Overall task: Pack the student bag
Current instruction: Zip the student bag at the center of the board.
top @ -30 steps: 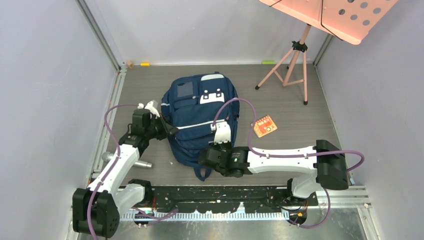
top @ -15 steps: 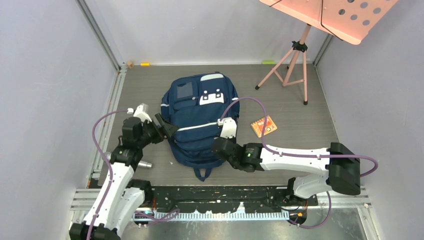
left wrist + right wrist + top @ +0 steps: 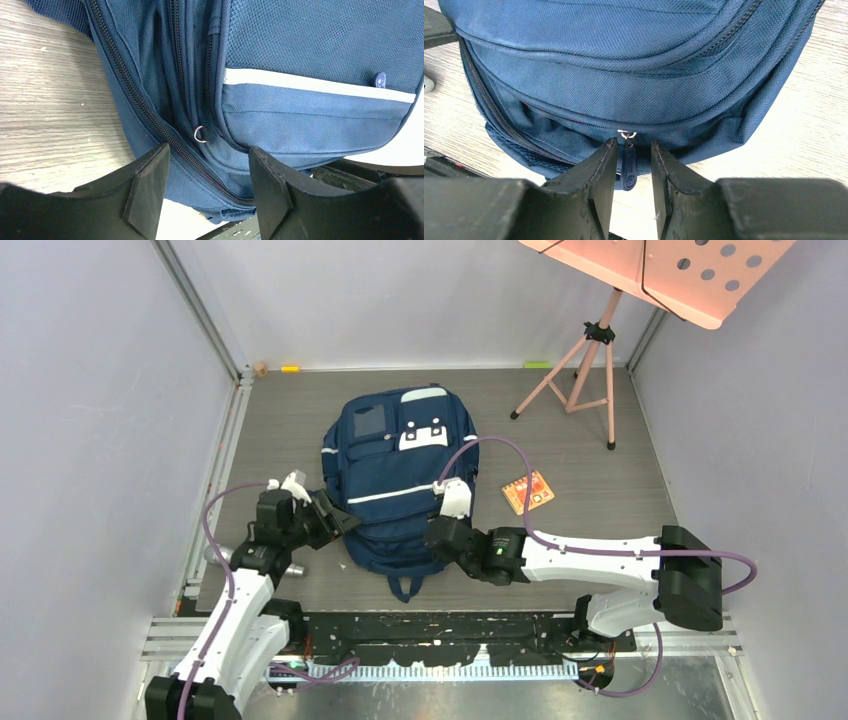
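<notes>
The student bag [image 3: 390, 465] lies flat in the middle of the table [image 3: 600, 520], front pocket up, with its zips drawn shut as far as the views show. An orange card [image 3: 528, 492] lies to its right and a silver cylinder [image 3: 288, 568] lies near its lower left, both outside the bag.

In the right wrist view, the right gripper [image 3: 634, 149] sits at the bag's lower edge with its jaws narrowly apart. The dark zip pull [image 3: 628, 169] hangs loose in the gap and is not pinched. The pull is slim and dangles freely, so a closing squeeze may push it aside and catch only air or a fold of fabric. A weak pinch would probably slide off once the slider resists at the curved corner.

In the left wrist view, the left gripper [image 3: 207, 160] stands with its jaws wide on either side of the side seam, holding nothing. A small metal ring [image 3: 200, 134] and the zip track [image 3: 150, 125] lie just ahead of it. Closing there could clamp cloth across the teeth and jam the slider.

With neither arm gripping the bag, a tug on the pull would probably drag the whole soft bag toward the bottom of the top view instead of running the zip. It could also shove the card or the cylinder out of reach.
</notes>
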`<move>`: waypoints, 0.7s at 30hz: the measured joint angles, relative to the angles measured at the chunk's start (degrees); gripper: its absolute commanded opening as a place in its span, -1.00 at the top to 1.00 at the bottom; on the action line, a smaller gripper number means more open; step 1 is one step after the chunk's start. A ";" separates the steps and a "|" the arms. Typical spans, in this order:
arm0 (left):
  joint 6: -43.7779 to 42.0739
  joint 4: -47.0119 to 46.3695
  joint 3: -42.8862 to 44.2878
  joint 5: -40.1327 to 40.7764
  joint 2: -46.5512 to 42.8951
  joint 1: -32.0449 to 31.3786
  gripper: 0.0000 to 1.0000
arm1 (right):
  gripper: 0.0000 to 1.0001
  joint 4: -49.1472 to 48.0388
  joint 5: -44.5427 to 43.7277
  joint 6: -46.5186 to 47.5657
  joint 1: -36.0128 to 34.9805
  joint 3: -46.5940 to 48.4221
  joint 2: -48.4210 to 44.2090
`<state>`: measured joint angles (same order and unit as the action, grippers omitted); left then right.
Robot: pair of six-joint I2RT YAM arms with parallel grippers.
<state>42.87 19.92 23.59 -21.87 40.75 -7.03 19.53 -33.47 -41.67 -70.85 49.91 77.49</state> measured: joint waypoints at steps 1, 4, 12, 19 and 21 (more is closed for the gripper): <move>0.11 -0.15 -0.20 -0.22 0.20 0.00 -0.19 | 0.22 0.00 -0.02 0.02 0.00 0.00 0.00; 0.26 -1.29 -0.96 -0.90 0.42 0.02 -0.11 | 0.19 0.13 -0.20 0.00 0.00 0.00 0.04; 0.66 -3.50 -2.75 -3.15 0.46 0.04 -0.15 | 0.11 0.35 -0.94 0.00 0.00 0.00 0.66; 1.60 -3.43 -5.46 -5.05 -4.57 0.04 -0.18 | 0.04 0.37 -1.16 -0.04 0.00 0.00 0.66; 2.01 -2.78 -6.05 -5.20 -5.40 0.04 -0.22 | 0.05 0.46 -1.22 -0.04 0.00 0.02 0.66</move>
<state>44.88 17.15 17.54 -27.07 35.35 -6.98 19.99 -34.70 -41.71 -70.85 49.93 78.15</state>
